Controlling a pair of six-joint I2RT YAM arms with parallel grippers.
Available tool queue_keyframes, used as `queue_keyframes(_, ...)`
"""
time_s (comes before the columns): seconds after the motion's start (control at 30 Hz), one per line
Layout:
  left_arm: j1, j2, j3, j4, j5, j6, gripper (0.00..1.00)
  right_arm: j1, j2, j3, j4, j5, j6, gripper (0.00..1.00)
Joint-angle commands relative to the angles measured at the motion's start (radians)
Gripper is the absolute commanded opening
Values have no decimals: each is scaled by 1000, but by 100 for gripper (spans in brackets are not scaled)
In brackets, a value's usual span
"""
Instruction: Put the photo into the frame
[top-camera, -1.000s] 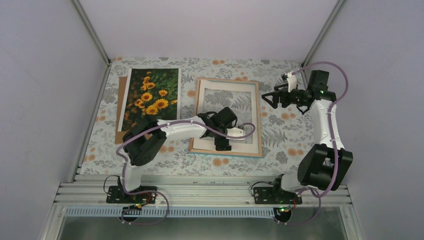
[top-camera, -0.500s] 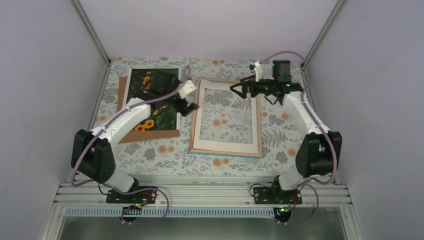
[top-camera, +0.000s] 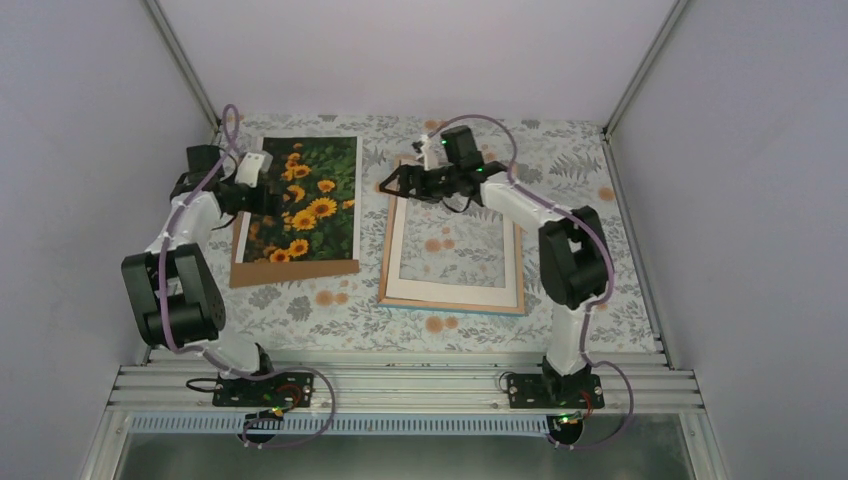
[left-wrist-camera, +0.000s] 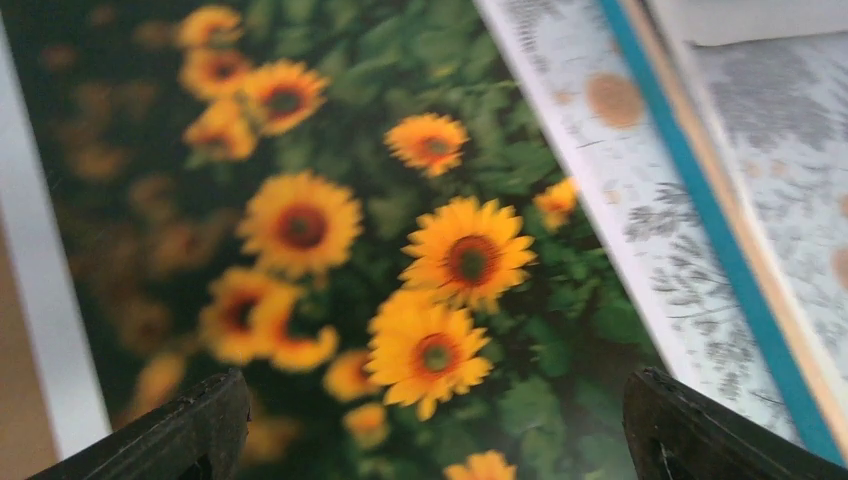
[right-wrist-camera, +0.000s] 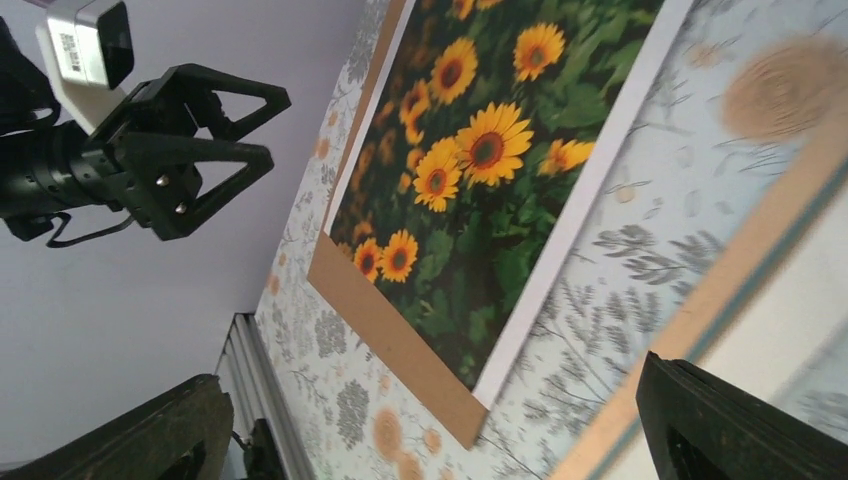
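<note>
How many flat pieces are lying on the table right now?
4: photo at left, on brown board; frame at center, white border sheet lying in it. More may be hidden underneath.

Top external camera: fixed high behind the arm bases, facing down and forward from a distance, covering the whole worktop. Left wrist camera: close above the photo, facing down, with the frame edge at right. Right wrist camera: farther off and tilted, facing sideways across the photo toward the left claw. All three views share the photo.
</note>
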Motion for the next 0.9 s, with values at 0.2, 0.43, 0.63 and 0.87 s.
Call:
queue_keyframes(0.2,165,173,86,8,-44,6,90,136,241,164,118,38,315,96)
queue_keyframes(0.43,191,287,129,7,-54,14,90,157,348,234,130,93,411,95)
queue_keyframes(0.63,191,331,134,48,-108,4,90,160,422,260,137,112,461,95)
queue_keyframes(0.87,191,369,99,95,-161,12,90,161,472,267,117,154,497,94)
